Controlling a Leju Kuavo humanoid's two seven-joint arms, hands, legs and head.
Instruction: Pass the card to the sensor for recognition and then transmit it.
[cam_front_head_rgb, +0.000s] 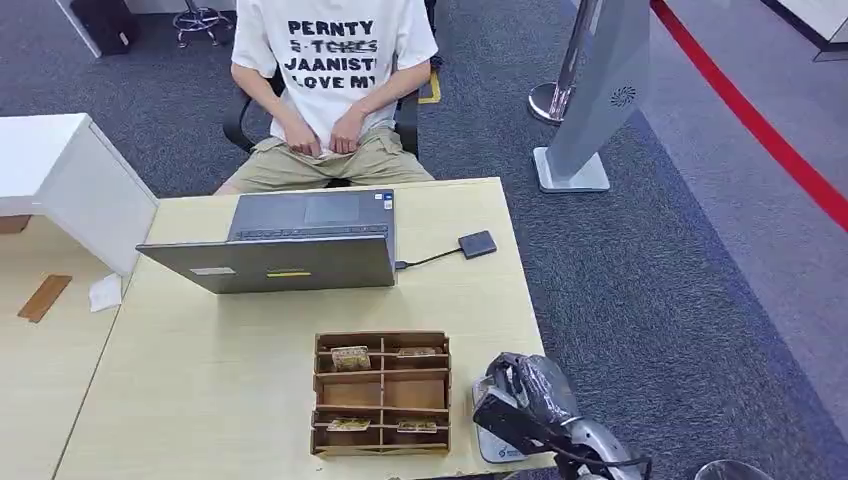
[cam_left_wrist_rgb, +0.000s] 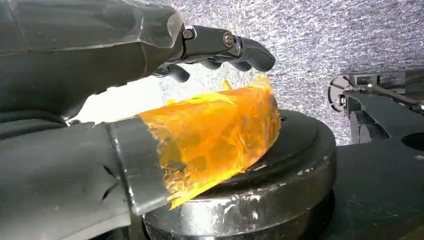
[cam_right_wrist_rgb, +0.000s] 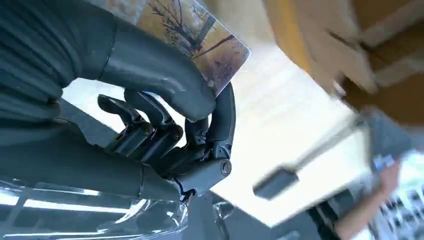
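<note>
Grey carpet all around, and a pale wooden desk (cam_front_head_rgb: 200, 390) in the middle with a laptop (cam_front_head_rgb: 290, 245), a wooden card rack (cam_front_head_rgb: 382, 393) and a small dark box (cam_front_head_rgb: 478, 244) on a cable near the far right corner. Somebody's sitting in a chair behind the desk, hands in lap.

Right hand (cam_front_head_rgb: 528, 392) hovers over the near right corner of the desk, and the wrist cam shows the card (cam_right_wrist_rgb: 200, 37) pinched between thumb and fingers (cam_right_wrist_rgb: 222, 125), so the pick looks done. Left hand (cam_left_wrist_rgb: 220, 47) hangs low with fingers loosely spread, holding nothing.

My guess: we're at the start of the carry-to-sensor step. Next it needs to bring the card flat over the pale grey sensor right under the hand without losing the pinch.
</note>
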